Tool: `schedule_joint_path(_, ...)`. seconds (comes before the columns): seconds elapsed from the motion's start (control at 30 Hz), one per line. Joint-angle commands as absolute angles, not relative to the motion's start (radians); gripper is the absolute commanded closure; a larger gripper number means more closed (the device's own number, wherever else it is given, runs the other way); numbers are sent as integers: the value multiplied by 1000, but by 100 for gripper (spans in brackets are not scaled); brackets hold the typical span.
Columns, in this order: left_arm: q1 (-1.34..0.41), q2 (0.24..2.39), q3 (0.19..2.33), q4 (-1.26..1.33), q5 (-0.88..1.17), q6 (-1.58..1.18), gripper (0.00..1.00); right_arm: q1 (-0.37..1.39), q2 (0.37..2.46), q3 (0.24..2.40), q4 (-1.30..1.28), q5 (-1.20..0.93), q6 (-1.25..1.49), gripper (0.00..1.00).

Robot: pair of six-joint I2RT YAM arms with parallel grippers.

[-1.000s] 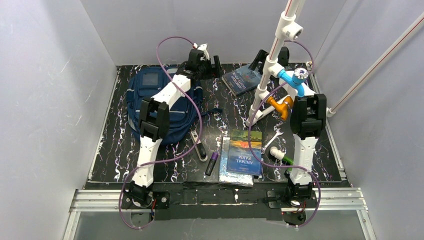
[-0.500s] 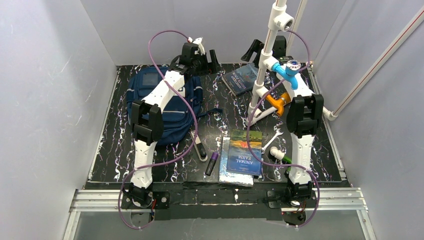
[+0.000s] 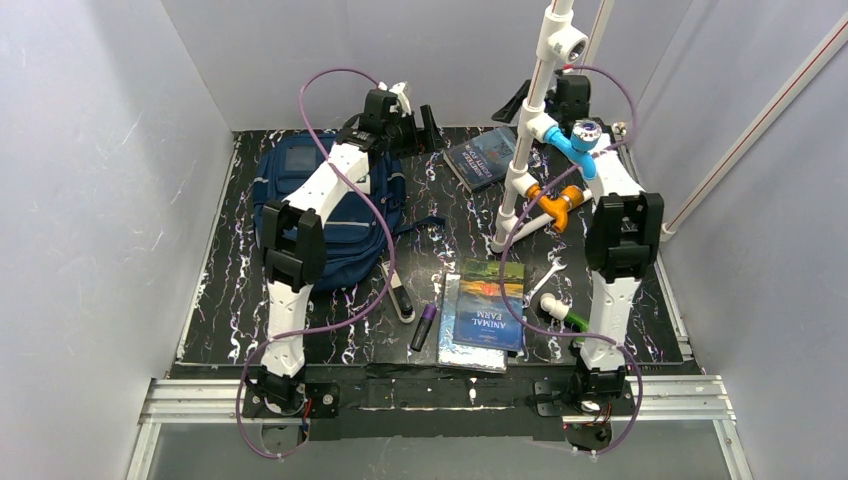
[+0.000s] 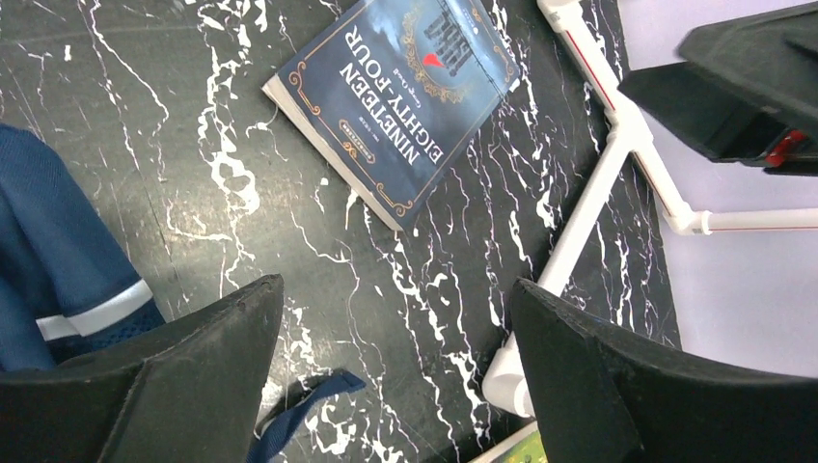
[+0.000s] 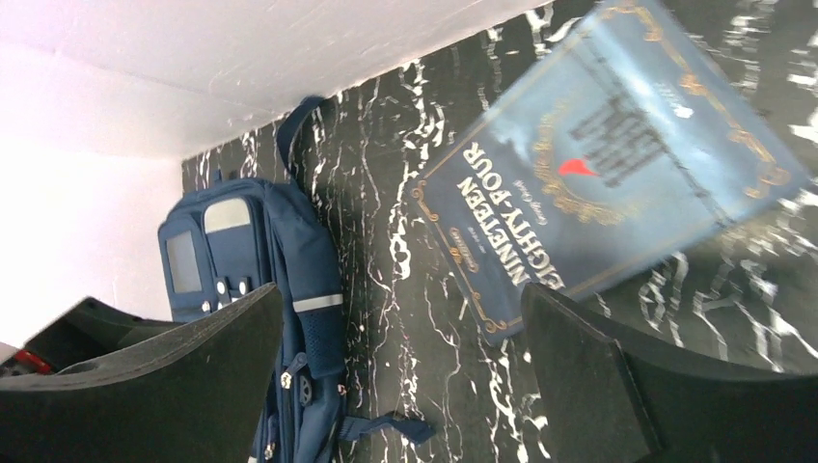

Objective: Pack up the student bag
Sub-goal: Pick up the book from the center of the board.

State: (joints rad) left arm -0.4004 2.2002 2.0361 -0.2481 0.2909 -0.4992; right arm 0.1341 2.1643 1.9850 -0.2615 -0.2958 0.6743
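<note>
Student bag is lying flat on the left of the table, with nothing visibly going in yet. Nearest the bases, the Animal Farm book is waiting unpacked. Farther back, the Nineteen Eighty-Four book is waiting likewise. At the far edge, the left gripper and right gripper are hovering released and empty. Compared with a second ago, the right arm is reaching farther back.

**Two book titles legible**

"NINETEEN EIGHTY FOUR" stands in pale capitals on the dark blue book, which lies beyond the gap between the jaws of the left gripper. The same cover shows between the jaws of the right gripper. "ANIMAL FARM" stands on the colourful book, well apart from both pairs of jaws.
</note>
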Motion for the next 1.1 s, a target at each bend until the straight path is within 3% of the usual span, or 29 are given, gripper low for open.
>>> schedule_joint_path(0.0,-398,2073,2001,-262,327,-507,14,49,2014,1912,-167,-329,732,0)
schedule_joint_path(0.27,-398,2035,1956,-258,354,-520,14,12,1907,1844,-236,-312,689,0)
schedule_joint_path(0.7,-398,2004,1892,-181,383,-536,13,-86,1678,1380,176,-373,929,0)
schedule_joint_path(0.93,-388,2137,1946,37,367,-573,13,-106,1766,1286,326,-393,956,0)
schedule_joint_path(1.07,-384,2302,2122,57,335,-581,15,-105,1835,1259,487,-425,971,0)
